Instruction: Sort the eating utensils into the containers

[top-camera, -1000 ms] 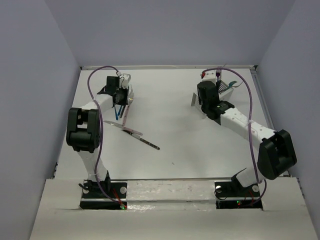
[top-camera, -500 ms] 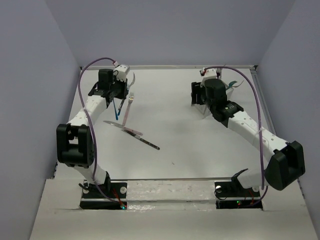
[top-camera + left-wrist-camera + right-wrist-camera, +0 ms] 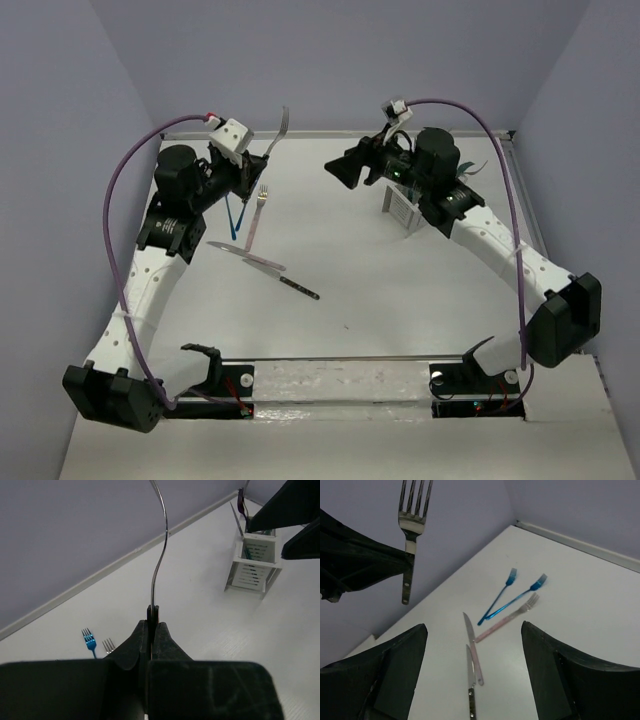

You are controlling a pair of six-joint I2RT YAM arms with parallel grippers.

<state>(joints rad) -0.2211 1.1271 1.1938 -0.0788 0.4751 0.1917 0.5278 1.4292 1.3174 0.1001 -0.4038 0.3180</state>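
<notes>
My left gripper (image 3: pixel 247 160) is raised above the table's back left, shut on the dark handle of a fork (image 3: pixel 279 126) whose metal head points up. In the left wrist view the closed jaws of the left gripper (image 3: pixel 152 611) pinch the fork's shaft (image 3: pixel 161 555). My right gripper (image 3: pixel 338 171) hangs open and empty, turned left toward it, beside the white caddy (image 3: pixel 400 207). The caddy (image 3: pixel 252 565) holds several utensils. On the table lie two blue forks (image 3: pixel 497 600), a pink fork (image 3: pixel 506 620), a pink knife (image 3: pixel 472 647) and a dark knife (image 3: pixel 471 692).
Grey walls close in the white table on three sides, with a raised rim (image 3: pixel 330 133) along the back. The loose utensils lie in the left half; the caddy stands at the back right. Purple cables arc over both arms.
The left arm has lifted the fork off the table and tilted it upward. The right gripper has risen from the caddy, swung left and opened wide.
</notes>
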